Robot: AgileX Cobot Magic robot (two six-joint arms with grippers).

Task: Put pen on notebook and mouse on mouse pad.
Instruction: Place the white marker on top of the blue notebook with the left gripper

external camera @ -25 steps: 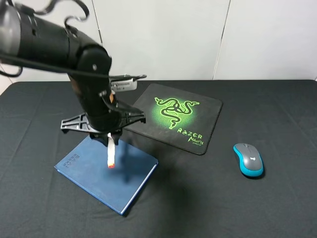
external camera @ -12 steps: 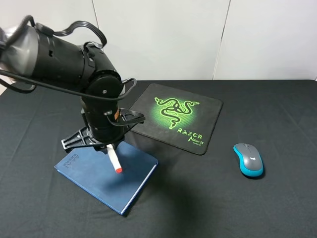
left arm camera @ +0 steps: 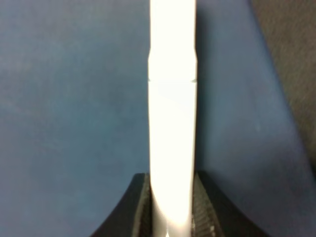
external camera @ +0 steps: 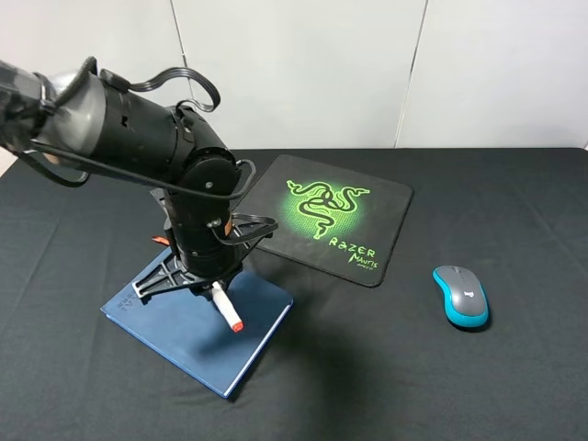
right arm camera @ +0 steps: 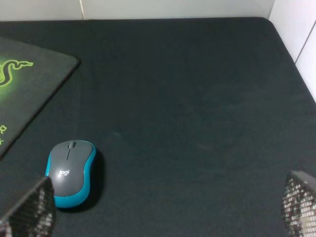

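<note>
left arm is low over the dark blue hardcover notebook [external camera: 188, 338], and the left gripper [external camera: 214, 288] has its black fingers [left arm camera: 140, 200] pressed tight on the thick white pen with the orange-red tip [external camera: 226, 310]. the pen is slanted, tip toward 5 o'clock, right above the cover; touching or not, i can't tell. the wrist view shows the white barrel [left arm camera: 172, 123] running out over blue cover [left arm camera: 74, 123]. the arm's bulk hides the notebook's 12 o'clock corner and crosses the 8 o'clock edge of the black fabric mouse pad with the green snake logo [external camera: 390, 207]. at the pad's 4 o'clock, well apart on the black tablecloth [external camera: 514, 193], sits the small grey mouse with blue sides [external camera: 461, 296]. the right gripper [right arm camera: 165, 210] is spread wide above the cloth, mouse [right arm camera: 70, 170] at its 9 o'clock. a second ago the pen hung nearly upright and higher; now it's lower and tilted. mouse and pad haven't budged.
</note>
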